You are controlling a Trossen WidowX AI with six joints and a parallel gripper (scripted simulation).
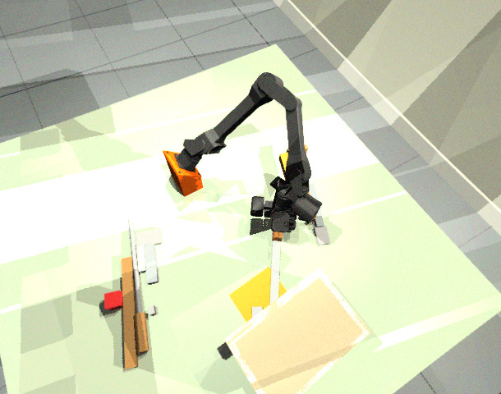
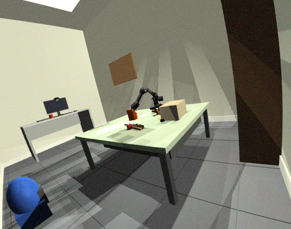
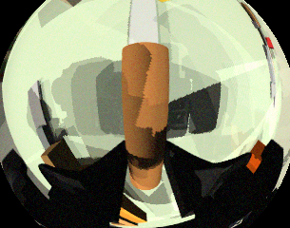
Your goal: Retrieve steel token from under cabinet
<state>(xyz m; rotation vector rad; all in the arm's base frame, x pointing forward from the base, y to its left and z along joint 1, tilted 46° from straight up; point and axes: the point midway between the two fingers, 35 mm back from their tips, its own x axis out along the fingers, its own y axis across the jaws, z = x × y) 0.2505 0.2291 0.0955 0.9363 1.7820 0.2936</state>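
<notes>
Wrist view: the black parallel-jaw gripper (image 1: 278, 229) (image 2: 155, 112) (image 3: 144, 143) is partly open, its fingers closed against the sides of a round orange-brown handle (image 1: 277, 235) (image 3: 145, 95). From that handle a flat, pale grey metal blade (image 1: 275, 263) (image 3: 144, 21) runs straight ahead of the fingers, and the wrist picture cuts it off at the top. Seen from above, the blade crosses the flat yellow square (image 1: 250, 292) ahead of the gripper and meets the outline of the tan box-shaped cabinet (image 1: 297, 335) (image 2: 173, 109). Its tip is out of sight there, so I can't tell how far it goes in.

The steel token is hard to place. A small pale grey piece (image 1: 256, 311) shows on the yellow square, ahead of the gripper and just beside the blade, partly cut off by the cabinet's edge (it may be the token, but too little shows to say). The cabinet also hides part of the square.

Well off to the gripper's side, toward the orange wedge-shaped base (image 1: 191, 182) (image 2: 132, 115) and farther ahead, a small red block (image 1: 113, 300) (image 2: 129, 127) sits by a long brown wooden strip (image 1: 129, 322). Behind the gripper, the arm covers parts of some yellow and grey pieces, whose shapes I can't make out.
</notes>
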